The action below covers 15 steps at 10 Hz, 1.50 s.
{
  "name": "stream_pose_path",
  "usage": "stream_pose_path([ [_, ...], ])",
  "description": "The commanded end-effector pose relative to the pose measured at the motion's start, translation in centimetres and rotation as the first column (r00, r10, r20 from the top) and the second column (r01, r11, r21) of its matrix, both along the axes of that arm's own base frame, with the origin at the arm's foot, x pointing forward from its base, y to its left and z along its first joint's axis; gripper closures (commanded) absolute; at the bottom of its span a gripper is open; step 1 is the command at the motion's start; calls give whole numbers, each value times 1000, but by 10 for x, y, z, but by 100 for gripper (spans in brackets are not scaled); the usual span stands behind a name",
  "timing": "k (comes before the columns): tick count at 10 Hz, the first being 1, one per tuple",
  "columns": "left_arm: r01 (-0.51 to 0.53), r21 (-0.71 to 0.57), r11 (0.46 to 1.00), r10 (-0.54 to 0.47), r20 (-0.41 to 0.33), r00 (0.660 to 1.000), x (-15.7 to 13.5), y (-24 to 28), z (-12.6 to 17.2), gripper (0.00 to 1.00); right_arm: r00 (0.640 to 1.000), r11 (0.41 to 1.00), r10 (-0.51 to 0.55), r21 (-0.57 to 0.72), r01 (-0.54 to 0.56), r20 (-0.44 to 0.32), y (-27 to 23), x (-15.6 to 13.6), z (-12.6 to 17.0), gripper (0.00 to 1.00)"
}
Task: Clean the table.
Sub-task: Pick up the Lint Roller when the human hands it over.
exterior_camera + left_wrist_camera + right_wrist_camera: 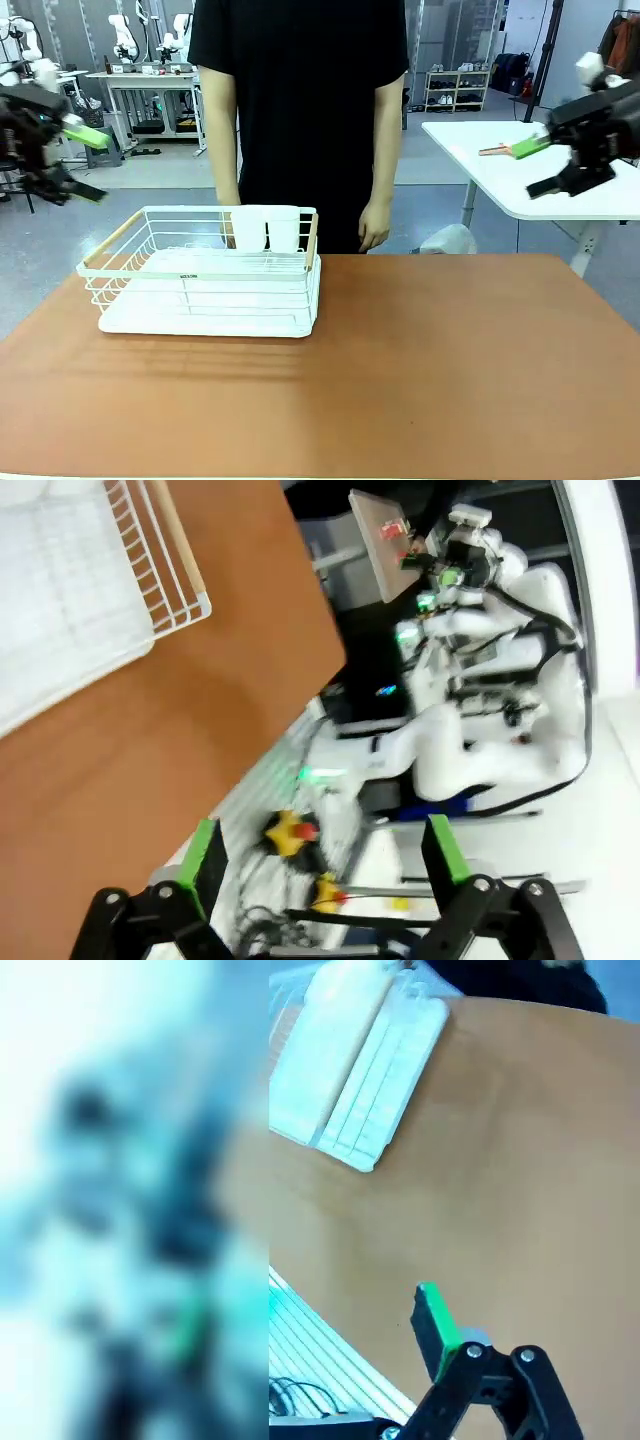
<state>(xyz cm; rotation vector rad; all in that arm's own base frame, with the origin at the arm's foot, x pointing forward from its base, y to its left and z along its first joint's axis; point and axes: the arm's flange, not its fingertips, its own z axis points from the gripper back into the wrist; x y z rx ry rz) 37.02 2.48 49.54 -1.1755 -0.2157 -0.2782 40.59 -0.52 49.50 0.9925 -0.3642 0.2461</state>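
The left tool (85,163) and right tool (540,168) are wide open, empty. Reaching to the rack (200,275) on the tabletop (420,370), one may hit the person's hand (373,225) or tip the cups (265,228).

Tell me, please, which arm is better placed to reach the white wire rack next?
Probably the left. The rack sits on the left half of the table, nearer the left tool, which hangs open and empty on that side. The right tool, also open, would have to cross the middle.
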Motion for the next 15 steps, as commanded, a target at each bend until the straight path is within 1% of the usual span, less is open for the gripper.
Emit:
stream_pose_path([
  [1,-176,-84,981,167,-96,981,-5,47,-7,0,987,987,-145,64,150,-69,-31,-6,-3,0],
  [2,-239,-115,964,225,-121,967,-14,79,-15,0,977,972,-201,109,208,-73,-61,-20,-2,0],
  [3,-285,-166,944,263,-142,954,-27,111,-27,0,966,950,-241,184,254,-91,-95,-35,-8,0],
  [4,-331,-190,924,303,-162,939,-42,142,-38,0,956,925,-271,246,290,-110,-129,-48,-17,0],
  [5,-409,-215,887,369,-202,907,-55,169,-48,0,943,904,-300,275,329,-142,-159,-55,-29,0],
  [6,-428,-236,872,385,-208,899,-59,178,-52,0,930,883,-319,300,362,-184,-177,-52,-42,0],
  [7,-432,-235,871,388,-213,897,-57,178,-53,0,926,875,-319,312,370,-202,-185,-46,-53,0],
  [8,-430,-212,878,387,-215,897,-49,170,-53,0,933,890,-295,296,347,-208,-186,-38,-61,0],
  [9,-446,-194,873,401,-231,886,-67,188,-56,0,918,879,-338,280,386,-205,-187,-66,-43,0],
  [15,-446,-194,873,401,-231,886,-67,188,-56,0,918,879,-338,280,386,-205,-187,-66,-43,0],
])
